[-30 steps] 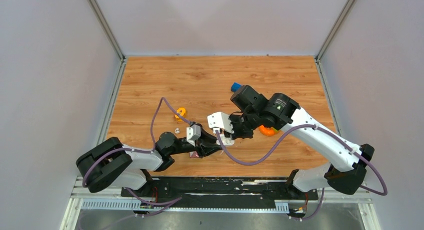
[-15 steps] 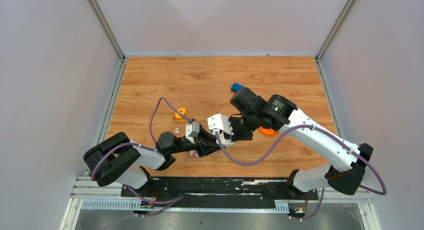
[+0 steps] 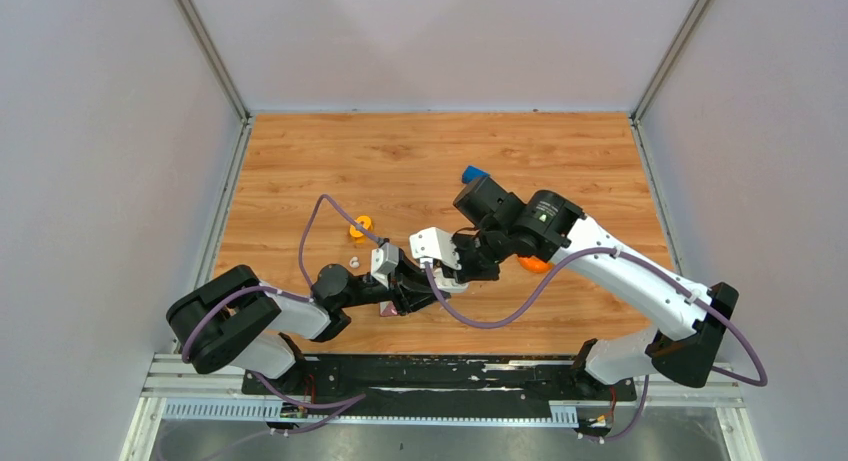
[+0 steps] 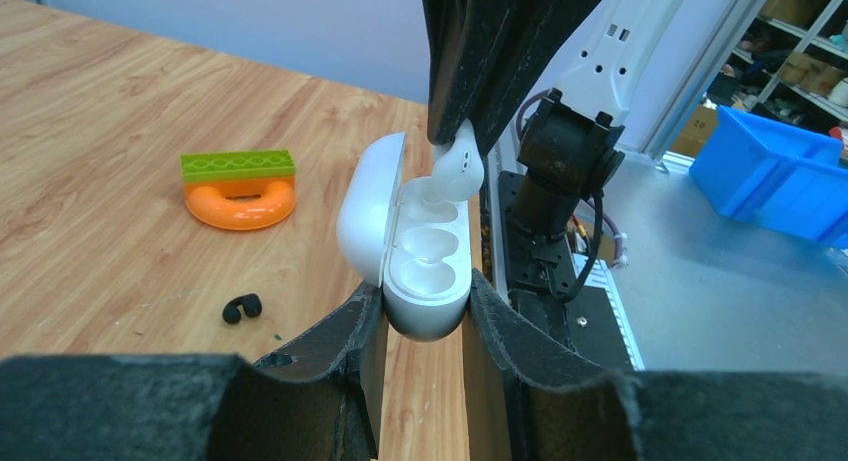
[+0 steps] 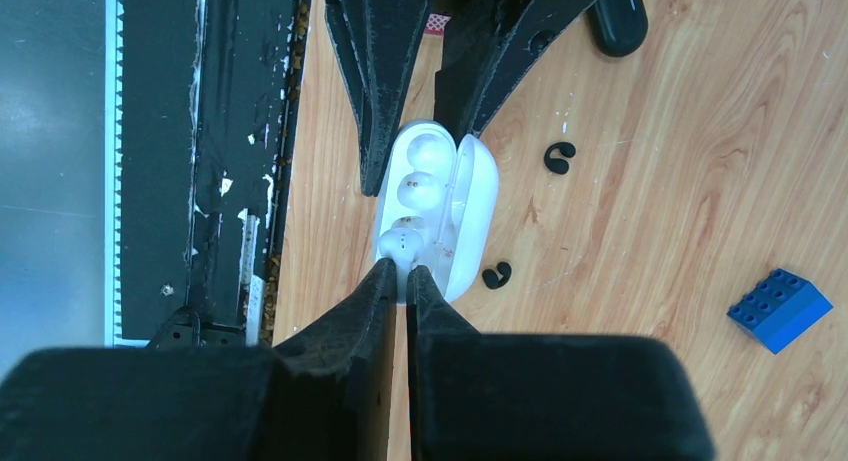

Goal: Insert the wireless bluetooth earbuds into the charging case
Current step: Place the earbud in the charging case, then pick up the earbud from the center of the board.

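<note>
Fingers of the left gripper (image 4: 425, 303) clamp the rounded base of the charging case (image 4: 368, 213), which is held close to the near edge of the wooden table (image 3: 300, 181), about midway along it. The case is white and glossy. Its lid is swung open and the moulded wells inside face the right arm. At the end of the case away from that grip, the right gripper (image 5: 402, 269) comes down with its fingers pinched narrow on a white earbud (image 4: 455, 163). The bud's rounded end is at the last well, but whether it is seated there cannot be told. Two small black C-shaped pieces (image 5: 559, 157) lie on the wood just beside the lid. Farther in, an orange ring (image 4: 240, 205) rests flat with a green studded block (image 4: 238, 165) on top of it, well apart from the case. A blue block (image 3: 472, 173) lies beyond the right wrist, toward the far edge.
</note>
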